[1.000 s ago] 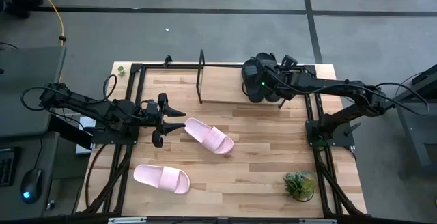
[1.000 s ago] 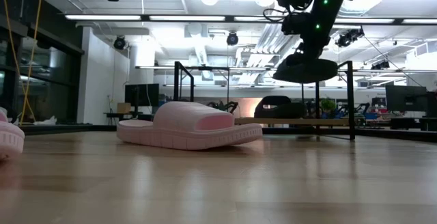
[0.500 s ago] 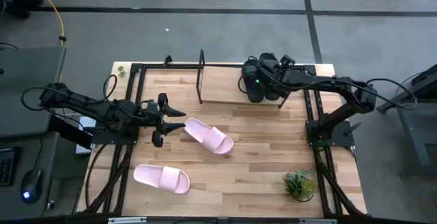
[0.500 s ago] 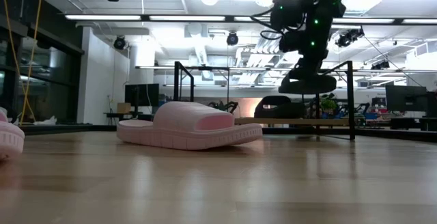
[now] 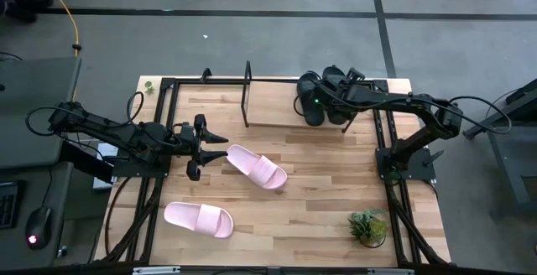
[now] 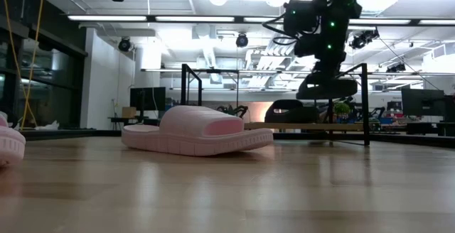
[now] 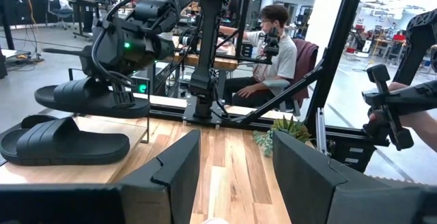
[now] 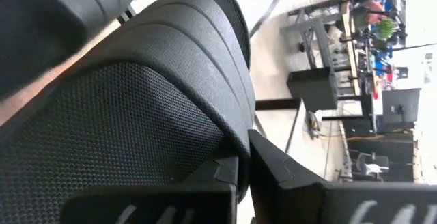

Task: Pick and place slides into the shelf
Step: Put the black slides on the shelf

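2 pale pink slides lie on the table's near half: one [image 5: 198, 219] toward the front edge, the other [image 5: 257, 166] farther in, just beside the left gripper [image 5: 211, 147], whose fingers stand spread and empty. At the far end, the right gripper [image 5: 315, 101] is clamped on a black slide [image 7: 92, 98], holding it just above the shelf [image 5: 277, 111], next to the black slide [image 7: 65, 141] already resting there. I judge the placing step is underway; next comes lowering it level, then releasing.
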`<act>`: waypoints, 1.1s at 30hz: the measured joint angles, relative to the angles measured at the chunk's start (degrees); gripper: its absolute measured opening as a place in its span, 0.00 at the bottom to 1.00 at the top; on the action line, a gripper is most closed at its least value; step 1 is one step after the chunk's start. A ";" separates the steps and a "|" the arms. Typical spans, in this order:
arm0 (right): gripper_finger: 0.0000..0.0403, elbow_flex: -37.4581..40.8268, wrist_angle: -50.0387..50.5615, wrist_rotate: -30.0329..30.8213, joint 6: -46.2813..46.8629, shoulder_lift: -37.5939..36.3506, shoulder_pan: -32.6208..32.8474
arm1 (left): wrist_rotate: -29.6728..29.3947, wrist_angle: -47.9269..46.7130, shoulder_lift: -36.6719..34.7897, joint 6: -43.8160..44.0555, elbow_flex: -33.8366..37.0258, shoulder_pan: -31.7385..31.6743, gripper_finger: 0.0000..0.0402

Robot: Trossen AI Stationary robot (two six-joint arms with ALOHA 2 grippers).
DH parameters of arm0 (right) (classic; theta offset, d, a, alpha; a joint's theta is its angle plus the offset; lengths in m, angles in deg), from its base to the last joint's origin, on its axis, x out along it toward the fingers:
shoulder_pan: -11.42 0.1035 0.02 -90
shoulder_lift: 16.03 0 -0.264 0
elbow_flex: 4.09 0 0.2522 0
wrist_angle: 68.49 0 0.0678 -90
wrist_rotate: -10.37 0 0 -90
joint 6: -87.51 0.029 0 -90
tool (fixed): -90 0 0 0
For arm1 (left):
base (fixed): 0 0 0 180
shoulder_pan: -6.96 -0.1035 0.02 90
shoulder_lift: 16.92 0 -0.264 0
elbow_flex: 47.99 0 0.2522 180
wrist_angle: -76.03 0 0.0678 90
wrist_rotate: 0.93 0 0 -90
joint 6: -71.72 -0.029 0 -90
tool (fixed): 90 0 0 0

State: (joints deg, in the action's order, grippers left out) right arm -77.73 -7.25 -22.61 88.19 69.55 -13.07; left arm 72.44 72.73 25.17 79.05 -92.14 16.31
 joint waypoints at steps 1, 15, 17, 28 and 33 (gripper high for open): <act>0.00 0.00 0.26 0.00 0.48 0.00 0.00 | 0.01 0.00 -0.01 0.00 0.00 0.00 0.42; 0.00 0.00 0.64 -2.27 1.92 0.00 0.00 | 0.02 0.00 -0.01 0.05 0.00 0.00 0.42; 0.00 0.00 0.69 -2.38 1.93 -0.01 0.00 | 0.03 0.00 -0.01 0.04 0.00 0.00 0.42; 0.00 4.19 -4.79 -2.24 0.82 -0.07 -0.84 | 0.04 0.01 -0.01 0.04 0.00 0.01 0.42; 0.00 9.55 -9.61 -2.28 -0.37 -0.07 -2.73 | 0.05 0.02 -0.01 0.04 0.00 -0.01 0.42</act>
State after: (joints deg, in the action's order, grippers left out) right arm -68.18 -16.87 -24.89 87.82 69.48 -15.79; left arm 72.49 72.75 25.15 79.09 -92.14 16.30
